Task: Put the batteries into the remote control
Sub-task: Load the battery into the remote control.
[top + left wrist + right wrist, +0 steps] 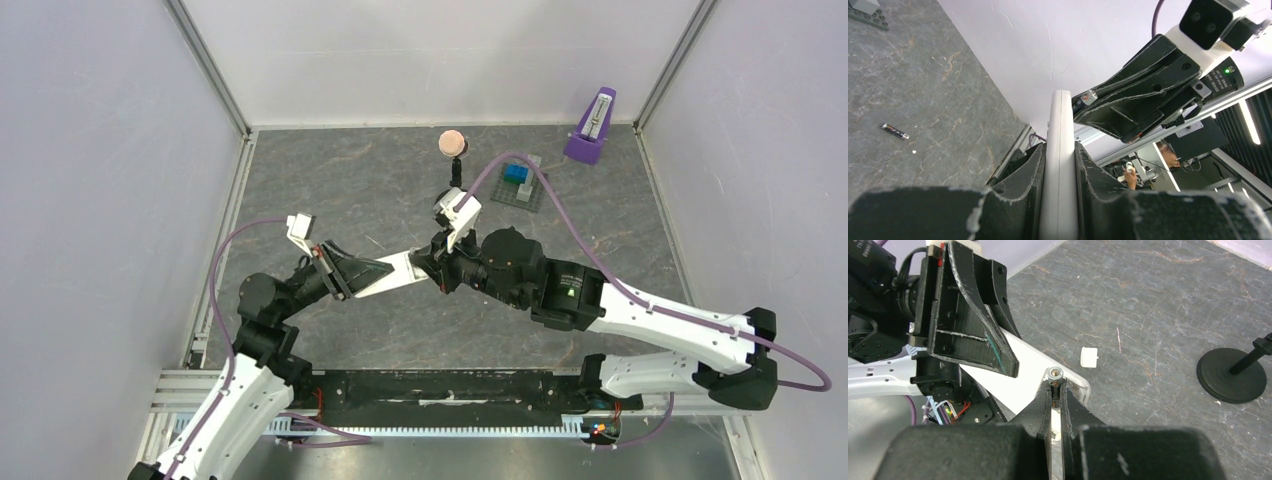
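Observation:
My left gripper [383, 272] [1060, 150] is shut on the white remote control [405, 268] and holds it back side up above the table. The remote shows as a thin white slab in the left wrist view [1060, 125] and as a plain white back in the right wrist view [1020, 377]. My right gripper [443, 266] [1054, 386] is shut on one battery [1054, 375], metal end outward, right at the remote's end. The second battery [895, 131] lies loose on the grey table. The remote's button face is hidden.
A small white square piece [1089, 357] lies on the table near the remote's end. A black stand [1231, 374] carries a pink ball [453, 143]. A grey plate with blue blocks [520, 182] and a purple metronome [592, 128] stand at the back right.

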{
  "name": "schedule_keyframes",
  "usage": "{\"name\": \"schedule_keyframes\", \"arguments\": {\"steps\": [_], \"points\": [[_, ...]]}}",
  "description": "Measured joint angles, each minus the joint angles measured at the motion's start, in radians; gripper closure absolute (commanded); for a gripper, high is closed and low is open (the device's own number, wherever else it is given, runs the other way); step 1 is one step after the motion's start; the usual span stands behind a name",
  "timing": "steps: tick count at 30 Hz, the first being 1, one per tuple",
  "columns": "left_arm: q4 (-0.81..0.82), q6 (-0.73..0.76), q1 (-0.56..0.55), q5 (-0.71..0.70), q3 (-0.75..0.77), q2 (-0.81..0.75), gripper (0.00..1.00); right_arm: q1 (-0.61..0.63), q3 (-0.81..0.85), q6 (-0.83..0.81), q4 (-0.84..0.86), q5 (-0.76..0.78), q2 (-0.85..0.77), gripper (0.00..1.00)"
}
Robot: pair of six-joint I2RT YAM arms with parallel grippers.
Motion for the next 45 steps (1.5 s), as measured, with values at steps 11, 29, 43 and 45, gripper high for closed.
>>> {"name": "schedule_keyframes", "arguments": {"steps": [11, 29, 43, 45], "points": [[0.066, -0.035, 0.001, -0.035, -0.045, -0.027, 0.98, 0.000, 0.049, 0.001, -0.051, -0.010, 0.045, 1.00], [0.053, 0.002, 0.004, -0.076, -0.076, -0.109, 0.98, 0.000, 0.204, 0.046, -0.220, -0.040, 0.146, 1.00], [0.027, 0.014, 0.005, -0.093, -0.078, -0.121, 0.98, -0.001, 0.208, 0.083, -0.249, -0.040, 0.156, 0.95], [0.029, 0.011, 0.005, -0.092, -0.078, -0.116, 0.98, -0.001, 0.208, 0.084, -0.250, -0.038, 0.158, 0.92]]}}
